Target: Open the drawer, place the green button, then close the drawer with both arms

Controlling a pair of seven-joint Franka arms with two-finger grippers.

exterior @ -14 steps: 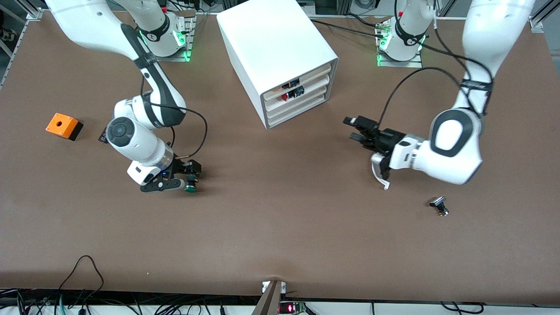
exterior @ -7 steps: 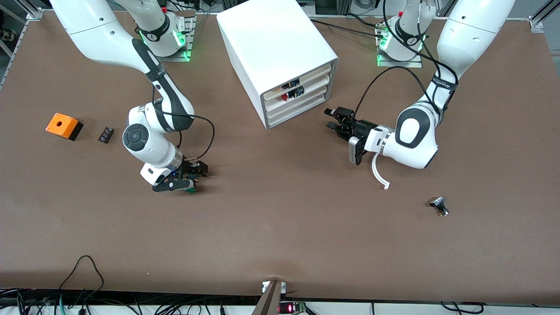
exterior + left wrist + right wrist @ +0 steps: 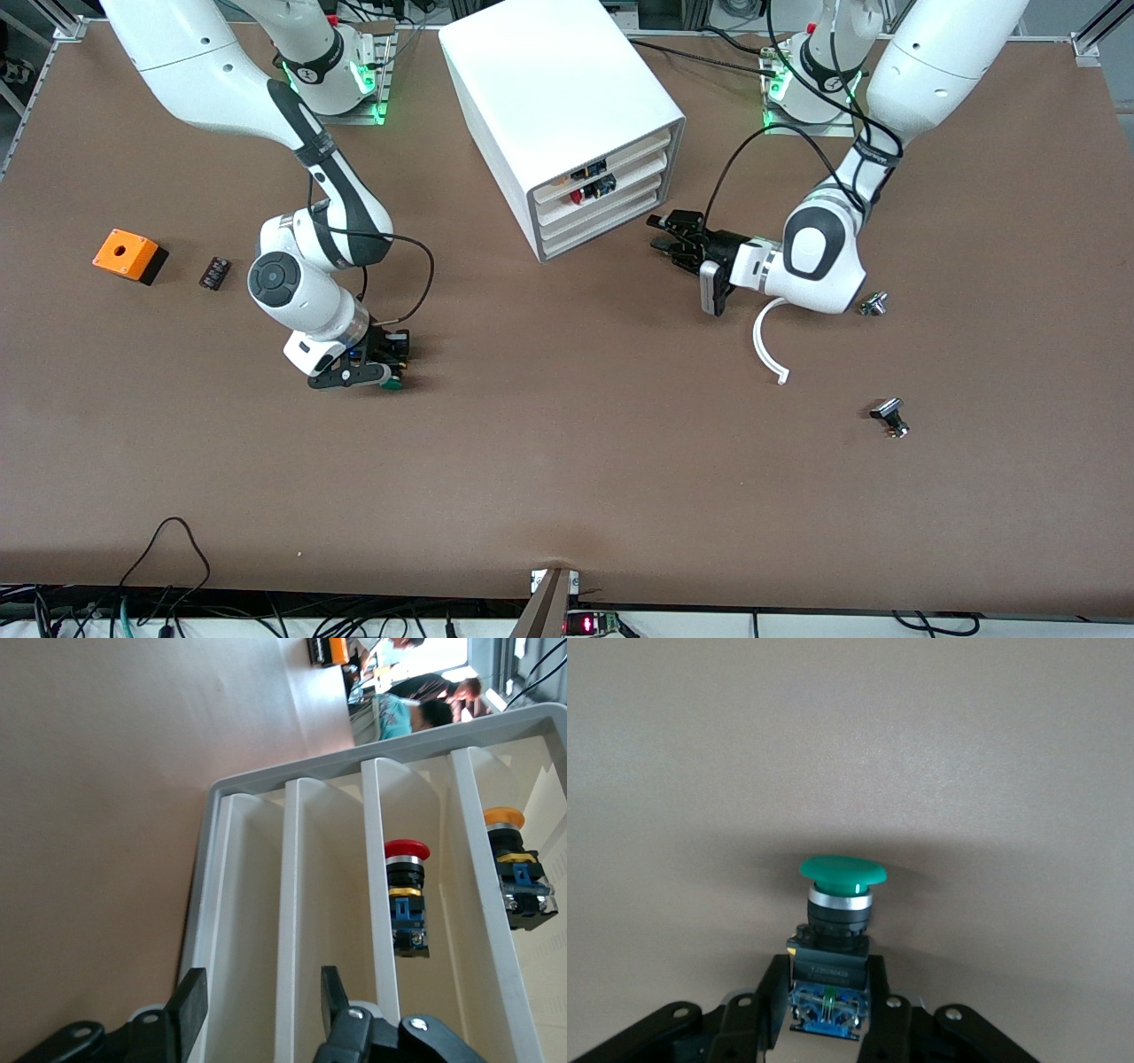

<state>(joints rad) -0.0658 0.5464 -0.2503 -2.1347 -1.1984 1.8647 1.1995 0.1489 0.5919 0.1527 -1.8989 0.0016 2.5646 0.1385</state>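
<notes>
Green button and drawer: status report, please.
Right gripper shut on the green button, low over the table. Left gripper open at the cabinet front. Drawer not yet open. Nothing in the way.

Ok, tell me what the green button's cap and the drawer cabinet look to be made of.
Green button: cap looks like smooth, glossy plastic with a soft sheen; the ring beneath it looks metallic, with bright glints. Cabinet: probably matte white moulded plastic, with even colour and rounded corners.

A robotics lab: 2 bolted-down arms, aluminium framing, trailing cables.
</notes>
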